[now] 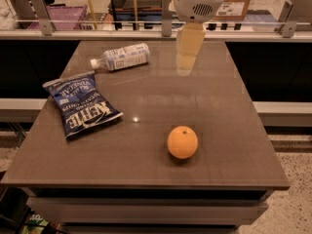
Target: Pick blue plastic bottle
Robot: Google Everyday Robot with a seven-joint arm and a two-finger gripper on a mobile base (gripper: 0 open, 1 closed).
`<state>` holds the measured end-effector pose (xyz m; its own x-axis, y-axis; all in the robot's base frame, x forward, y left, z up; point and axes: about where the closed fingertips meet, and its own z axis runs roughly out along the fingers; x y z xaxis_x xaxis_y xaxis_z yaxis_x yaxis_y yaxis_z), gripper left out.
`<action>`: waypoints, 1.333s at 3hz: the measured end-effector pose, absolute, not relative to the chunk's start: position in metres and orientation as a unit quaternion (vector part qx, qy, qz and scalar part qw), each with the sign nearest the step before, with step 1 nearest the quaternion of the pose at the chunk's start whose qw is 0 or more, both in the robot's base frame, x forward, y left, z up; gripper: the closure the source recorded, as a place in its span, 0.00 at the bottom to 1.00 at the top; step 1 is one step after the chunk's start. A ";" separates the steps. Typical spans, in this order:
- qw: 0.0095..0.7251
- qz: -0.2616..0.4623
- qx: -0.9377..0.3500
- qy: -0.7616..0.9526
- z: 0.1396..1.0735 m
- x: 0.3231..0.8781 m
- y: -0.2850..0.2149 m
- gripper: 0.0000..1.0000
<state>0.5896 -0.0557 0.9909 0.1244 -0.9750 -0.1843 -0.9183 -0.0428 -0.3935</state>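
Note:
The blue plastic bottle (122, 57) is a small clear bottle with a white cap and a pale blue-and-white label. It lies on its side at the far left of the brown table (219, 111), cap pointing left. My gripper (186, 65) hangs from a white wrist (200, 1) above the far middle of the table, to the right of the bottle and apart from it. It holds nothing that I can see.
A dark blue chip bag (83, 104) lies flat at the left, in front of the bottle. An orange (183, 142) sits near the front middle. A railing with metal posts (166, 13) runs behind the table's far edge.

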 end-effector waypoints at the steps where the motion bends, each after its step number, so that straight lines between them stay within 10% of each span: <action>1: 0.209 -0.061 -0.737 0.639 0.989 0.606 -0.048 0.00; 4: 0.200 -0.023 -0.802 0.562 0.962 0.676 -0.005 0.00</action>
<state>0.6762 -0.0047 0.9622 0.3673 -0.9109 -0.1880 -0.8927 -0.2885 -0.3461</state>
